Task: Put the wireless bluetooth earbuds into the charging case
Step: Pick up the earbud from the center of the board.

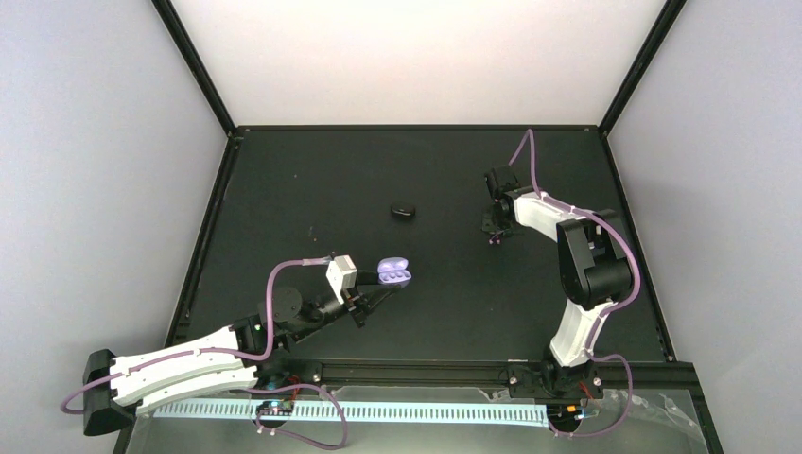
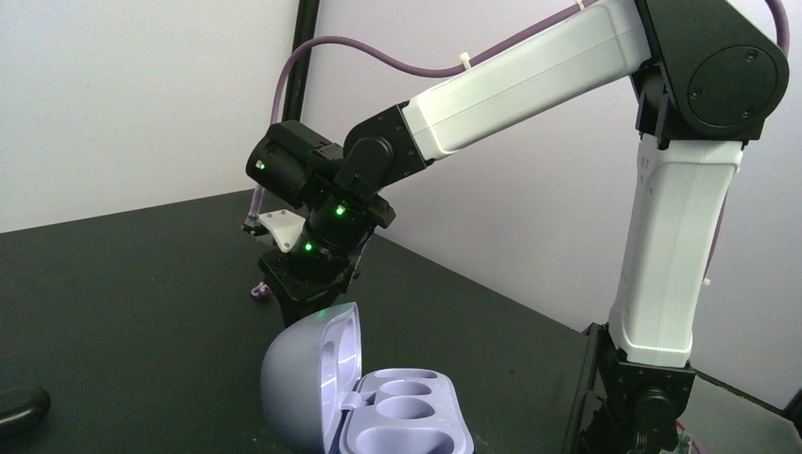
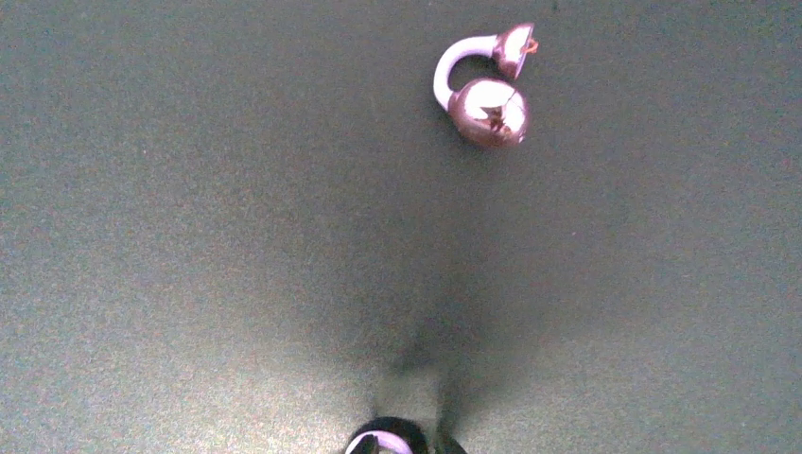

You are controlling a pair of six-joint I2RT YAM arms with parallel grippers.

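Open charging case (image 1: 394, 273) pinched in left gripper (image 1: 382, 287); one earbud (image 3: 487, 106) lying loose just beyond right gripper (image 1: 494, 233), its grip indeterminable.

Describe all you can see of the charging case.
The case is a small rounded clamshell of smooth-looking plastic, greyish lavender outside and paler inside. It is open, with the domed lid upright and all the hollows in the base empty. The left gripper holds it at the table's near side.
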